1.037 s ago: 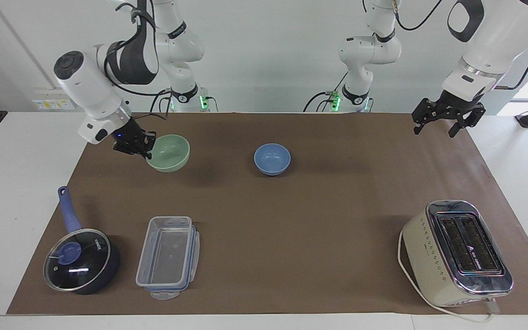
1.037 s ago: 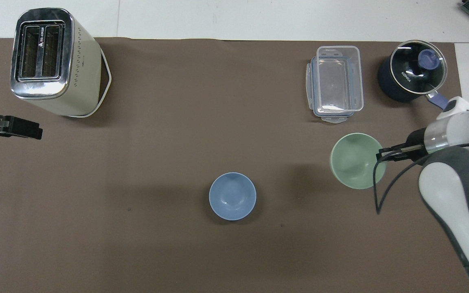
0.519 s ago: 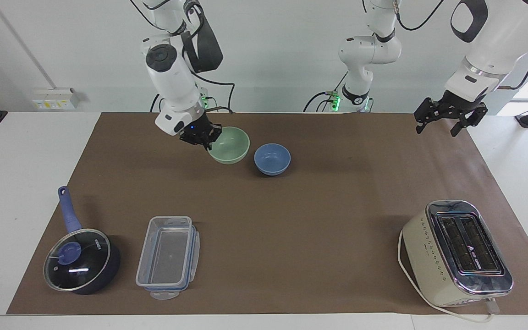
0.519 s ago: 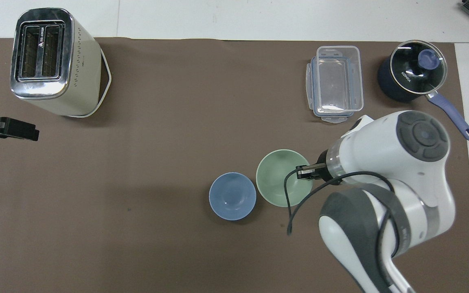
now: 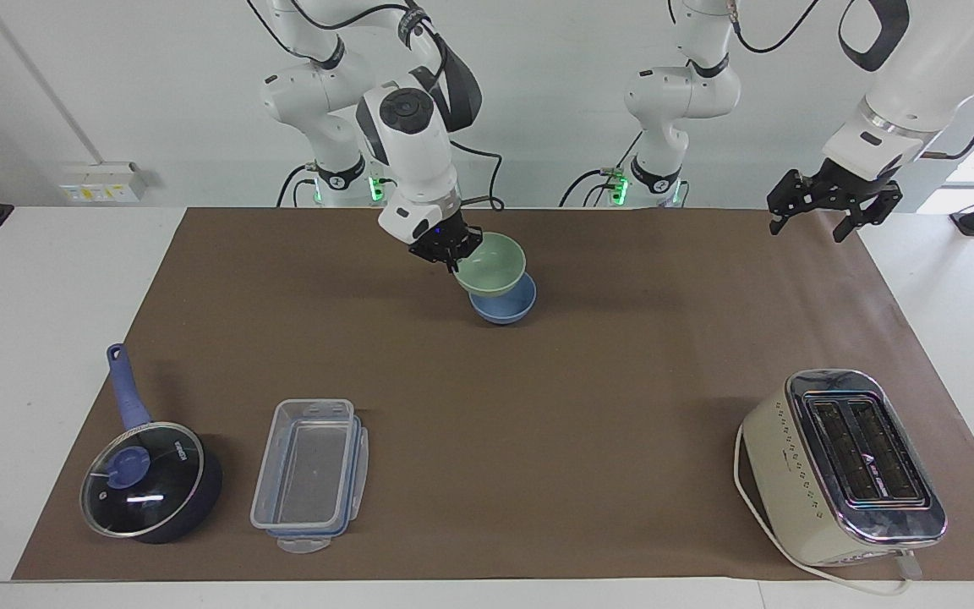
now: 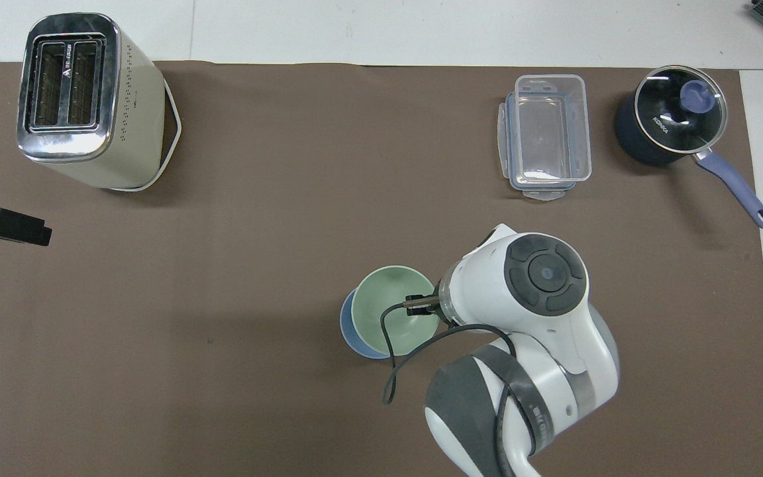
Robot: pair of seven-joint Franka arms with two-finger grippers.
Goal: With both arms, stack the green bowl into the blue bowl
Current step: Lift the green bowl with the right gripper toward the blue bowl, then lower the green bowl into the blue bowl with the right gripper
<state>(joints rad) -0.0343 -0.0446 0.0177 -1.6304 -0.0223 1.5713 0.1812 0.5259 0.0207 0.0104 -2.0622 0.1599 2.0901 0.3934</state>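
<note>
- Two bowls: the green bowl [image 5: 491, 264] [image 6: 395, 317] hangs in the air, pinched at its rim by the right gripper [image 5: 451, 248] [image 6: 419, 305], whose jaws are clamped on the edge at the bowl's 3 o'clock in the overhead view.
- The green bowl sits over the blue bowl [image 5: 506, 307] [image 6: 351, 329] and covers most of it; only a crescent of blue shows from 7 to 10 o'clock in the overhead view. In the facing view the green bowl looks just above the blue one; whether they touch cannot be told.
- The blue bowl rests on the brown mat [image 5: 538, 406] [image 6: 255, 265], roughly mid-table.
- Two arms: the left gripper [image 5: 830, 205] [image 6: 4, 225] waits in the air over the mat's edge at the left arm's end, jaws spread, holding nothing.
- One toaster [image 5: 844, 467] [image 6: 83, 99], at 10 o'clock from the bowls in the overhead view.
- One clear container [image 5: 311, 474] [image 6: 546, 136] and one lidded saucepan [image 5: 149, 478] [image 6: 673, 122], side by side at 1 to 2 o'clock from the bowls.
</note>
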